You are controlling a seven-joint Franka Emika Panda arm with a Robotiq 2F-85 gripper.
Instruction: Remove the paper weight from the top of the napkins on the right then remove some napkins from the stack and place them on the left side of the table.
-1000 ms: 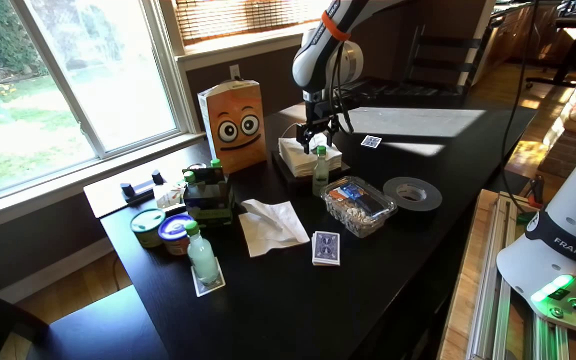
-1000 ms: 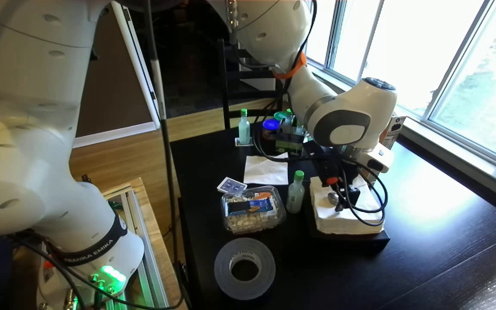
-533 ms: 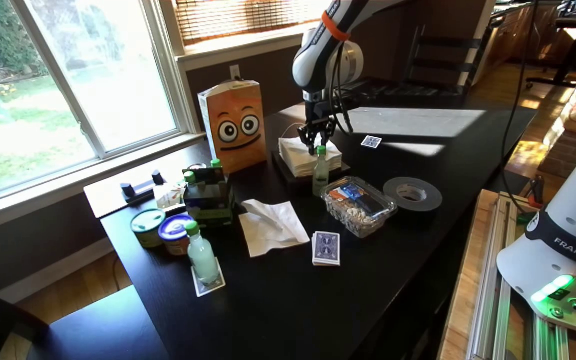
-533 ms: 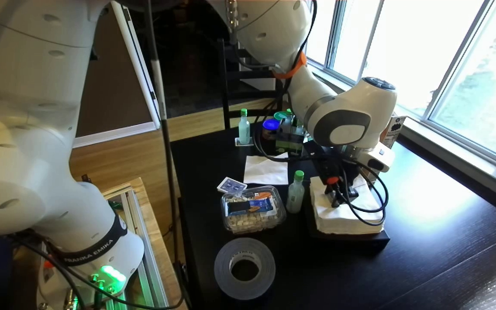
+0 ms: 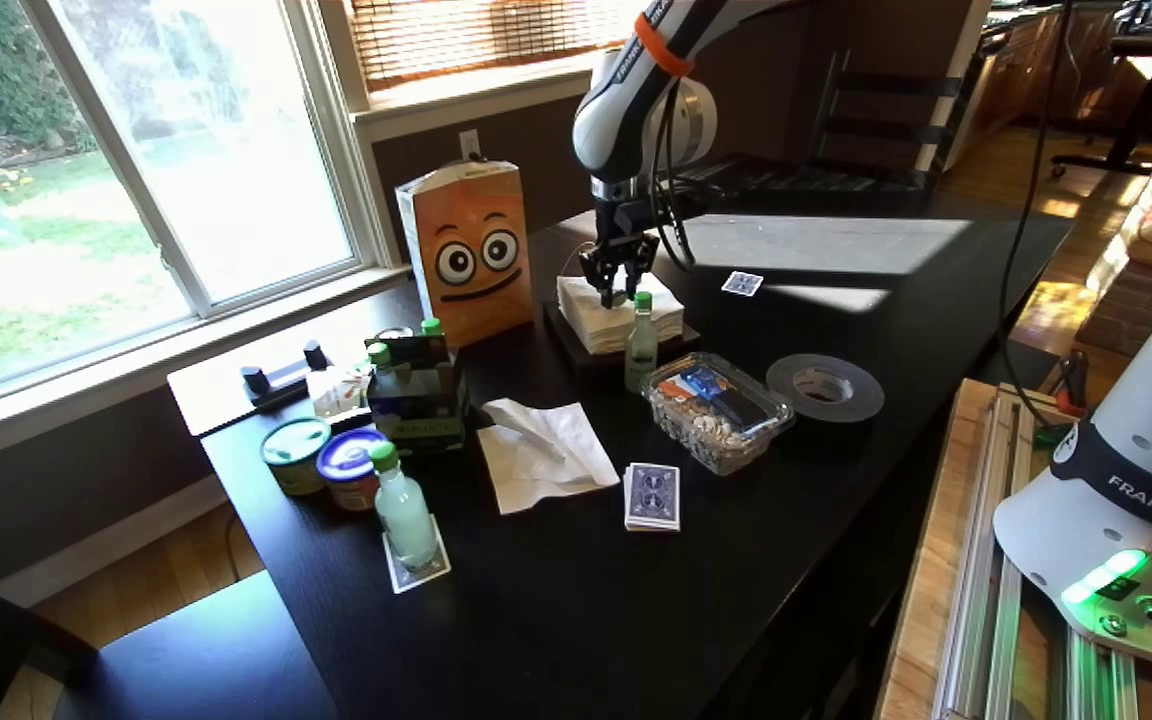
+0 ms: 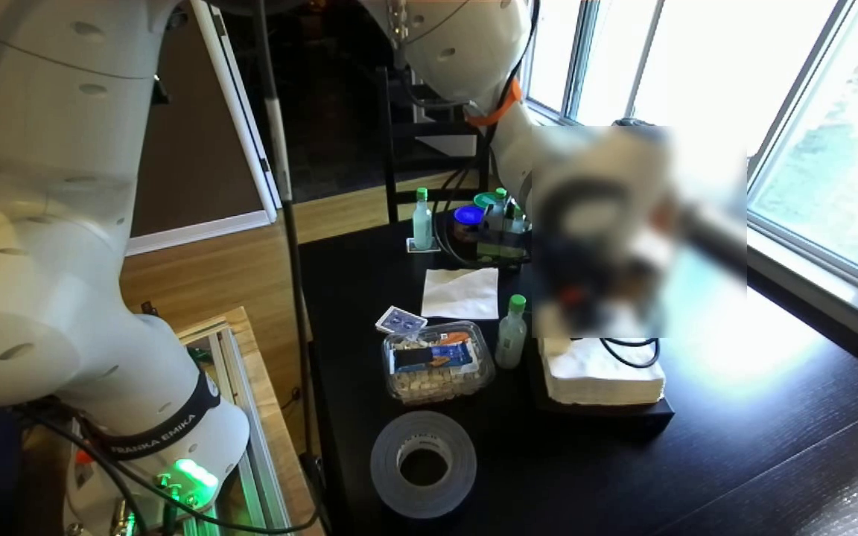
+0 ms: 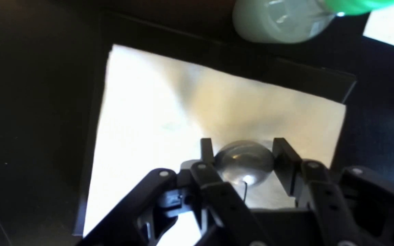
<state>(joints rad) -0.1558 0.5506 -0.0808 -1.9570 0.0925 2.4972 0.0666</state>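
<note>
Paper weight (image 7: 244, 162), a shiny grey rounded lump, sits between the fingers (image 7: 286, 165) of the gripper (image 7: 244, 155). Fingers drawn in narrow, one pad at each side; looks held. It is over the stack of napkins (image 7: 139, 136); resting on the top sheet or lifted clear, cannot tell. Gripper area blurred in an exterior view. Long axis seems to run crosswise, finger to finger, in the wrist view; rounded shape, so which way it points cannot be told.

Stack on a dark tray (image 6: 645, 422), on a long dark table (image 5: 576, 620). Green-capped bottle (image 5: 642, 355) just beside the tray. Loose napkin (image 5: 536, 465), plastic tub (image 5: 726, 425), card deck (image 5: 654, 497) and tape roll (image 6: 392, 476) apart from the stack. Orange box (image 5: 476, 290) with cartoon face near it.

Room: bright window (image 5: 226, 140), blinds (image 5: 496, 40), dark chair (image 6: 389, 141), wood floor (image 6: 205, 260).
</note>
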